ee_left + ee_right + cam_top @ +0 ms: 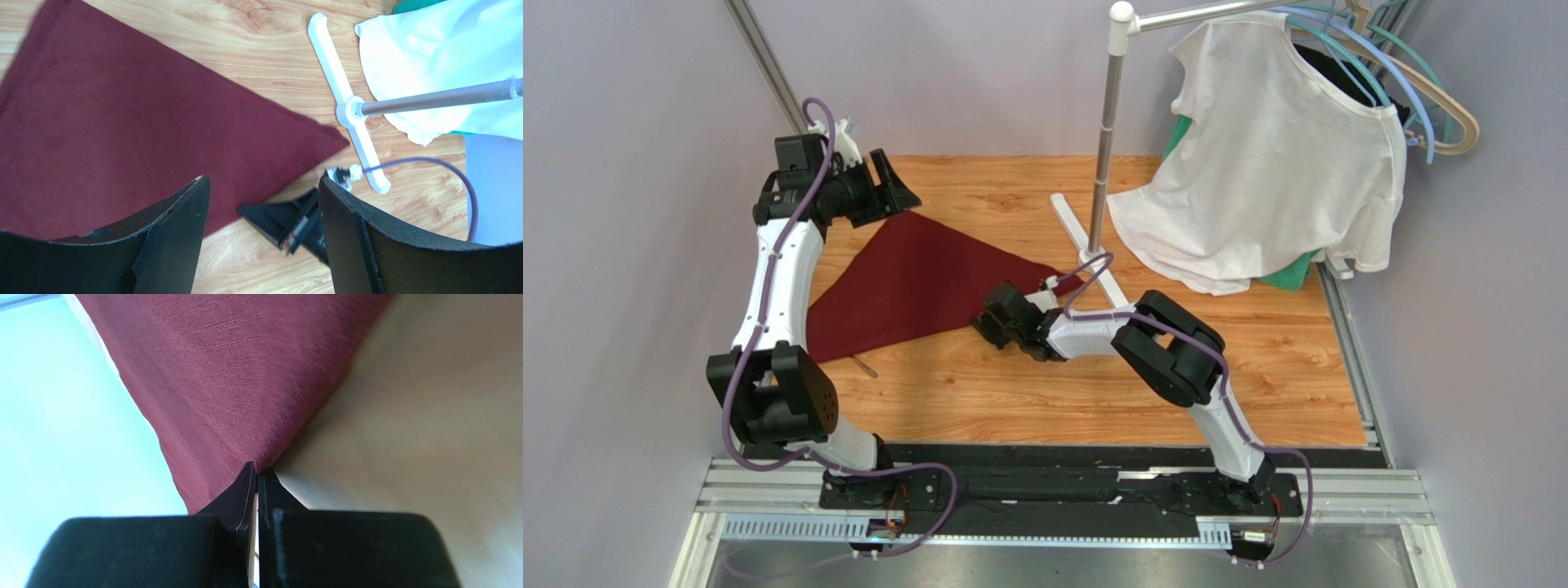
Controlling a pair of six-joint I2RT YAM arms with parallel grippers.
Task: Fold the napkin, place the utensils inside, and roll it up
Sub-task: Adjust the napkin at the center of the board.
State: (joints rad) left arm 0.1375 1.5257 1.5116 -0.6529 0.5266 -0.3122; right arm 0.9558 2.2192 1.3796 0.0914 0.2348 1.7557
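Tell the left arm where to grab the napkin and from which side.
On the napkin, I'd pinch the far corner nearest the open left gripper, coming down from the far left. The cloth lies flat as a triangle, so a corner gives the fingers an edge to catch; the right gripper is shut on the near edge.

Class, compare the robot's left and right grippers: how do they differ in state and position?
The left gripper is open and empty; the right gripper is shut on the napkin. The left gripper hangs clear above the cloth, while the right gripper sits low at its near edge. Both are black.
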